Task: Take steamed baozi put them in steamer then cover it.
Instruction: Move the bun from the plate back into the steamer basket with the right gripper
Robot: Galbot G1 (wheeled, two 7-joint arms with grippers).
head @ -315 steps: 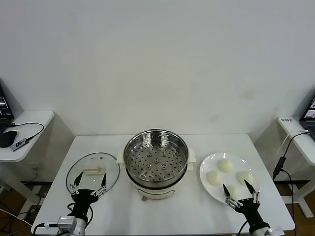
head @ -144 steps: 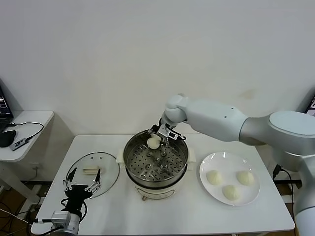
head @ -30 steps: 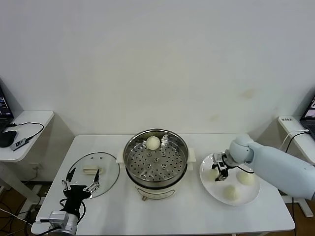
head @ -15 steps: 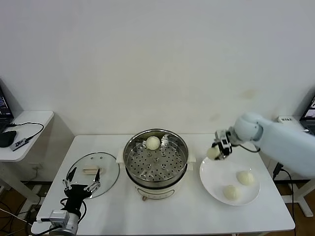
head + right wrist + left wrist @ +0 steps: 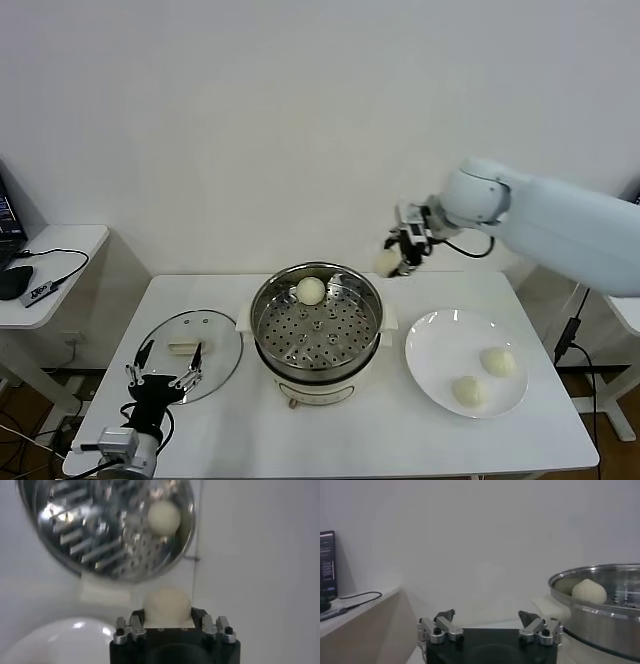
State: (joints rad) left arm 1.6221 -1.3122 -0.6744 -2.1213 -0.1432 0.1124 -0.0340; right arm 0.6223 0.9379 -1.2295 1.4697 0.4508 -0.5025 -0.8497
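My right gripper (image 5: 398,256) is shut on a cream-white baozi (image 5: 387,262) and holds it in the air just past the steamer's far right rim; the right wrist view shows that baozi (image 5: 167,605) between the jaws. The steel steamer (image 5: 317,318) stands mid-table with one baozi (image 5: 312,290) on its perforated tray, also in the right wrist view (image 5: 163,516) and left wrist view (image 5: 589,591). Two baozi (image 5: 498,361) (image 5: 466,390) lie on the white plate (image 5: 432,345). The glass cover (image 5: 189,354) lies flat left of the steamer. My left gripper (image 5: 162,373) is open and empty near the cover's front edge.
Side desks stand at both ends of the white table; the left one (image 5: 55,245) carries a mouse and cables. A cable (image 5: 573,325) hangs at the right. A white wall closes the back.
My right gripper closed on a baozi on the plate, lifted it, and carried it up and left toward the steamer. The plate went from three baozi to two. The left arm stayed put.
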